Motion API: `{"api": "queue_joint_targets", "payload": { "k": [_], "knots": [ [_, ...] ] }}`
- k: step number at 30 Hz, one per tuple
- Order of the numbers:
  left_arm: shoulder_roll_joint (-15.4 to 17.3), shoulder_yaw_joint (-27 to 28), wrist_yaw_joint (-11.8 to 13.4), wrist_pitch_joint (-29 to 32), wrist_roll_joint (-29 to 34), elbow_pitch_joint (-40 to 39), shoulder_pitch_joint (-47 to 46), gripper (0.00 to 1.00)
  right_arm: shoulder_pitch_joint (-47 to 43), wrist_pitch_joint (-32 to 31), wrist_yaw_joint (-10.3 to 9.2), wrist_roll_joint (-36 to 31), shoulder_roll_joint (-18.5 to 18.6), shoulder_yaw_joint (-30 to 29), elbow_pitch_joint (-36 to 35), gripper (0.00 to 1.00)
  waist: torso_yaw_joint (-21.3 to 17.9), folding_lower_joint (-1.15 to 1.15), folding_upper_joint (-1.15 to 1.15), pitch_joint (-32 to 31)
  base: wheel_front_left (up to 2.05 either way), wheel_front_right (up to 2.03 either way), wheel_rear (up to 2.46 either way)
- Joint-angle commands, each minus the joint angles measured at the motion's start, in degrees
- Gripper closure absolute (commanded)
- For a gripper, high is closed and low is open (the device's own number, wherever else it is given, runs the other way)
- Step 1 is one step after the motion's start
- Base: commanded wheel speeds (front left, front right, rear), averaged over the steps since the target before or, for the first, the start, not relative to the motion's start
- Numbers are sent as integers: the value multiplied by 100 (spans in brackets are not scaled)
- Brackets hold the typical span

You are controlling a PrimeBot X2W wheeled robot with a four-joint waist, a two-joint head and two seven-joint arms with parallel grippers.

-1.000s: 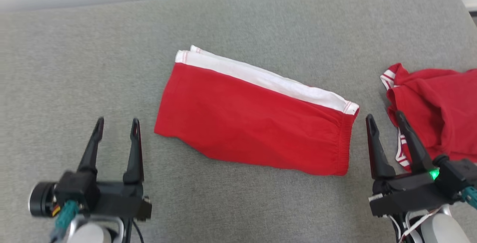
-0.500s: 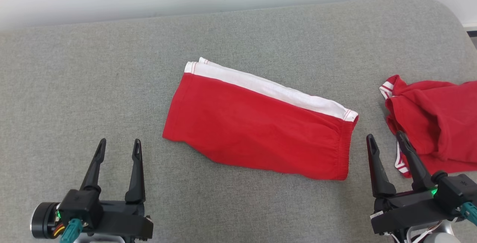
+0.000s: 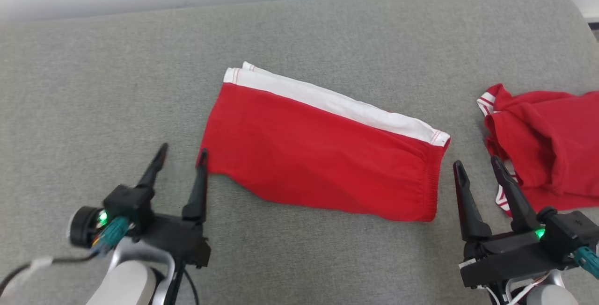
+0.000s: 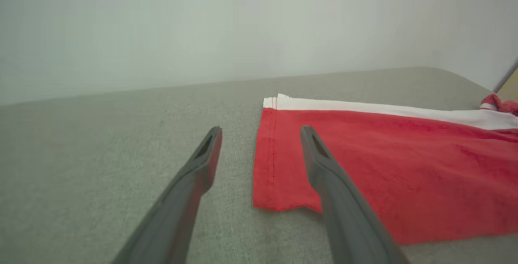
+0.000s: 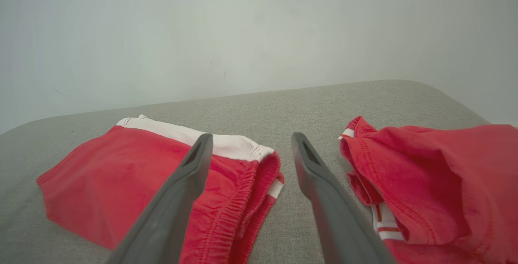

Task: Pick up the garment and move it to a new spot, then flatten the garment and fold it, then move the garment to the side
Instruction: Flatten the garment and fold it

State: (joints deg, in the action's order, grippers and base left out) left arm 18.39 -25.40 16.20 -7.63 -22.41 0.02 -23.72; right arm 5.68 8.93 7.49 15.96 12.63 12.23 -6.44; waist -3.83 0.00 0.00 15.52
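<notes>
Folded flat at the middle of the grey fabric cushion [image 3: 93, 85], the red cloth shorts with white band [image 3: 323, 155] look light and limp, so pinch the near-left hem and right waistband, where the left gripper [image 3: 182, 153] and right gripper [image 3: 475, 162] hover open and empty.

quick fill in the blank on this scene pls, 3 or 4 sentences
1. The folded shorts are red with a ___ band along the far edge.
2. The left gripper and right gripper both have their jaws ___.
3. The crumpled garment lies on the robot's ___ side of the shorts.
4. Both pieces rest on a ___ cushion.

Missing words: white; open; right; grey
</notes>
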Motion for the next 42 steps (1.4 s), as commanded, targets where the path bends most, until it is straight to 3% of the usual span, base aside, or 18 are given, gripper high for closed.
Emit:
{"api": "queue_joint_targets", "payload": {
  "k": [1,10,17,19,20,21,24,29,42],
  "knots": [
    [-47,-84,-145,114,-113,206,-167,0,76,9,0,20,0,35,5,0,-110,0,0,100,0,0,0],
    [-282,-226,-755,549,-539,1781,-997,0,214,131,0,134,-49,143,137,0,-439,0,0,388,0,0,0],
    [-405,-241,-964,860,-803,2447,-1187,0,269,219,0,184,-77,141,243,0,-498,0,0,430,0,0,0],
    [-448,-270,-1041,863,-886,2492,-1185,55,271,228,0,185,-85,142,265,0,-496,0,0,417,0,0,0],
    [-448,-270,-1041,863,-886,2492,-1185,55,271,228,0,185,-85,142,265,0,-496,0,0,417,0,0,0],
    [-478,-289,-1079,869,-906,2502,-1178,100,271,237,0,192,-88,139,271,0,-490,0,0,413,0,0,0],
    [-530,-307,-1160,869,-964,2475,-1114,100,276,255,0,230,-96,120,279,0,-466,0,0,397,0,0,0],
    [-520,-180,-1045,570,-1004,2282,-1001,100,241,271,0,270,-109,78,290,0,-392,0,0,336,0,0,0],
    [-543,11,-345,115,-1195,753,483,100,-28,70,0,330,10,-72,228,0,159,0,0,47,0,0,0]
  ]
}}
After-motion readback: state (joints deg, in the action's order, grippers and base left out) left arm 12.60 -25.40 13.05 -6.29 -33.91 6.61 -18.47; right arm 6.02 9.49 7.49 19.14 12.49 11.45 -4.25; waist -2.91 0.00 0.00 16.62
